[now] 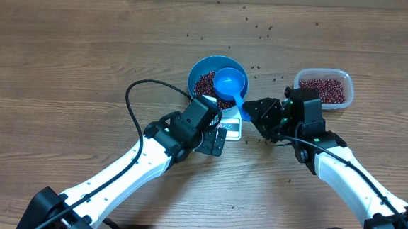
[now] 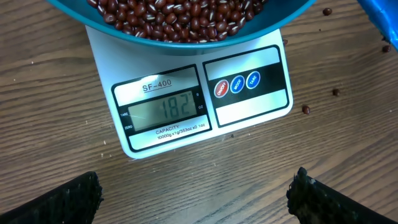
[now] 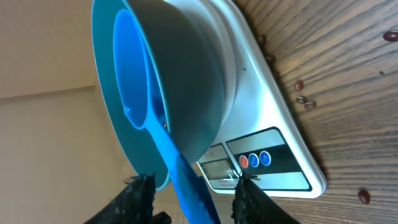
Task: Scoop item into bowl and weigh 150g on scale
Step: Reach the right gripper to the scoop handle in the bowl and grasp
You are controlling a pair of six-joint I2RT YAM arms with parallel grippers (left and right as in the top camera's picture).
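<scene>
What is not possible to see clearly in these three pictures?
- White square scale: display digits faint, unit mark too small in the left wrist view; overhead, the round blue bowl covers most of it.
- Right gripper: whether its fingers touch the handle of the blue plastic scoop is cut off by the right wrist view's bottom edge.
- Small red-brown beans in the bowl: cut by the left wrist view's top edge.
</scene>
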